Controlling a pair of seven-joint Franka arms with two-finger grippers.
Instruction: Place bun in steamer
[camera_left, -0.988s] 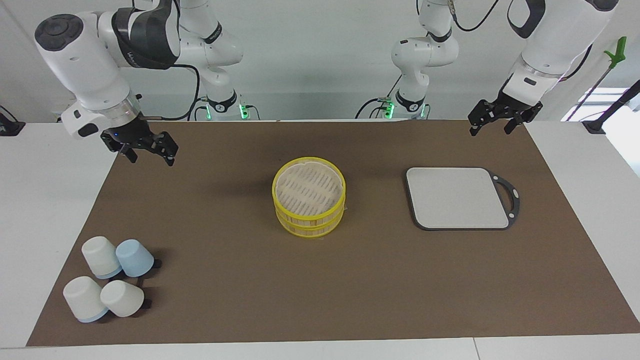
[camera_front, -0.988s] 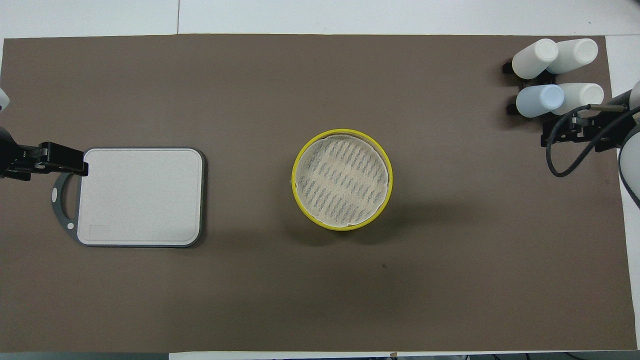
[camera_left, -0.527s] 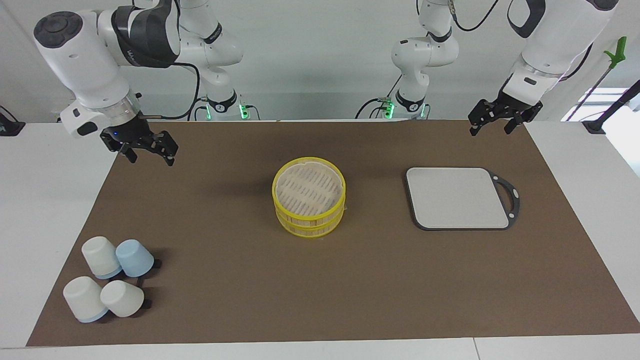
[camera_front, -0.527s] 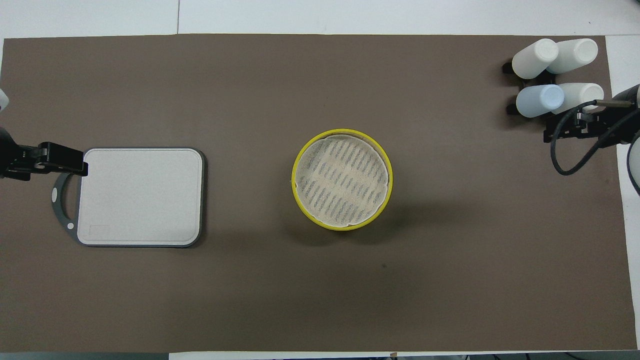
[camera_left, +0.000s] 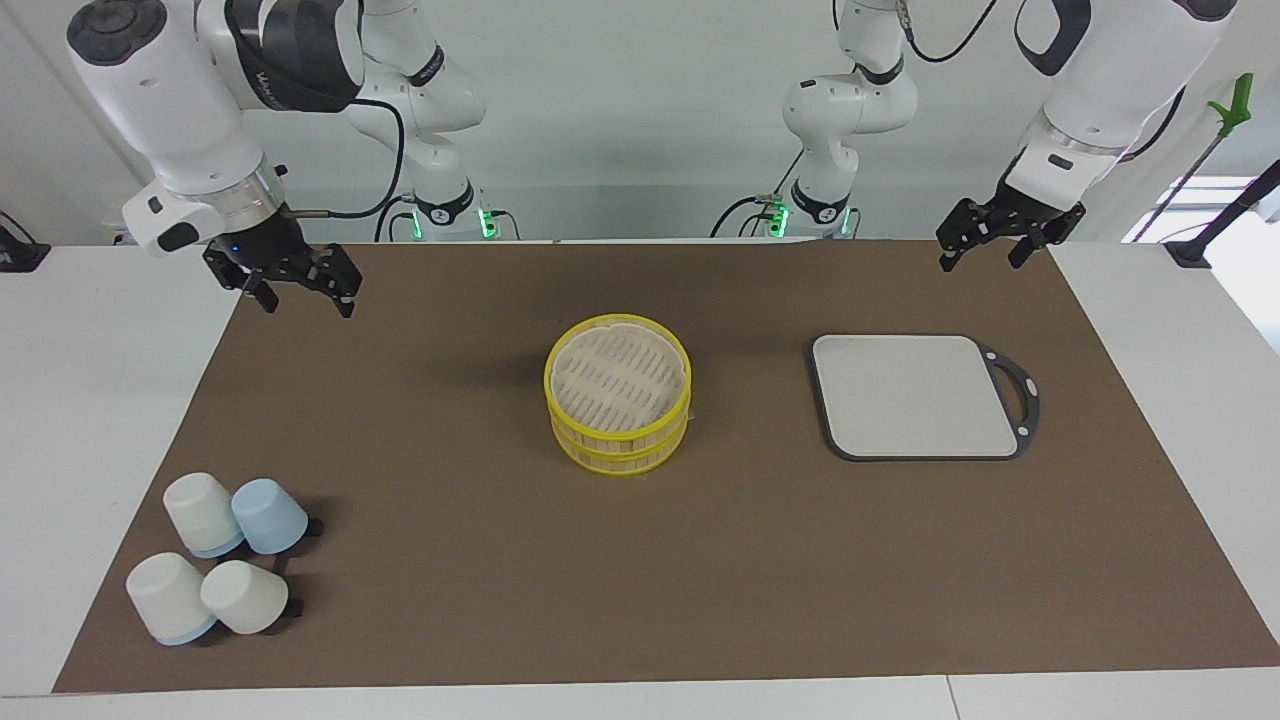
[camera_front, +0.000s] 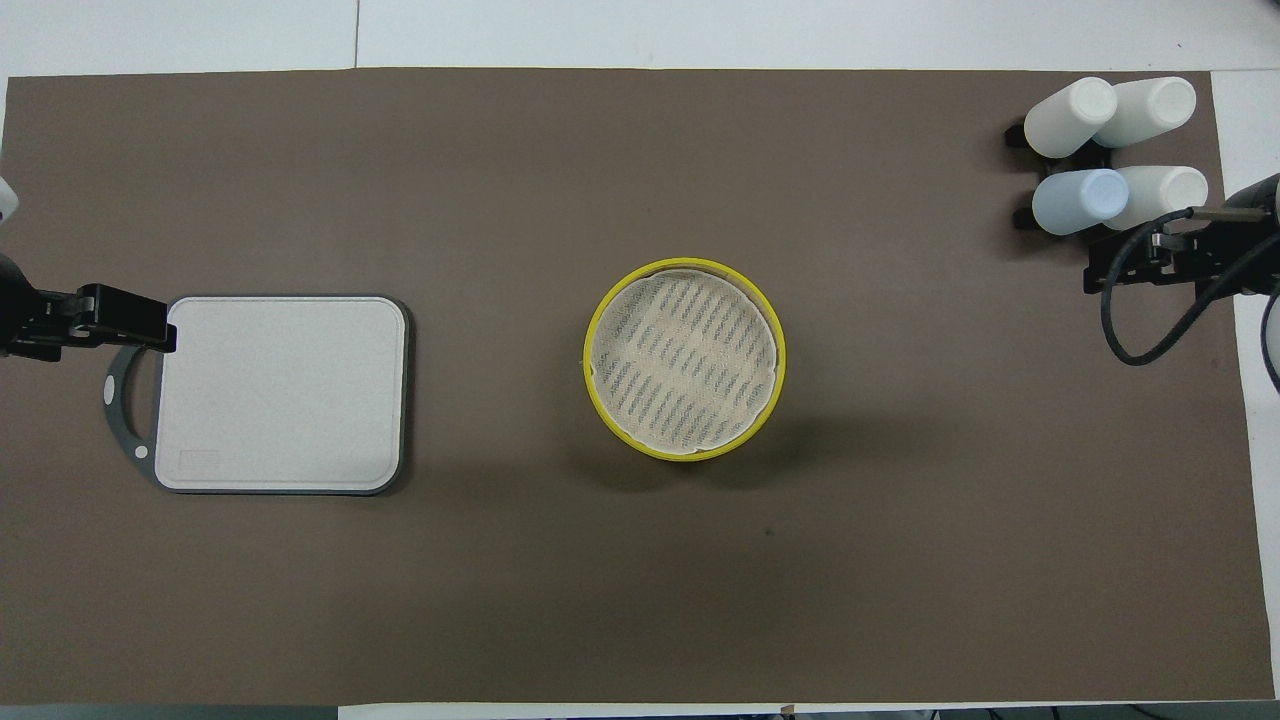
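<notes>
Yellow-rimmed steamer (camera_left: 618, 395) w/ woven lid on.

One camera sits high across the desk (camera_left: 640, 600) and looks back at the two robots, taking in the arms, their bases and the wall. The other hangs above the middle of the desk, looking straight down. Both stand well back. They share the brown mat (camera_front: 500, 600), half a turn apart.
</notes>
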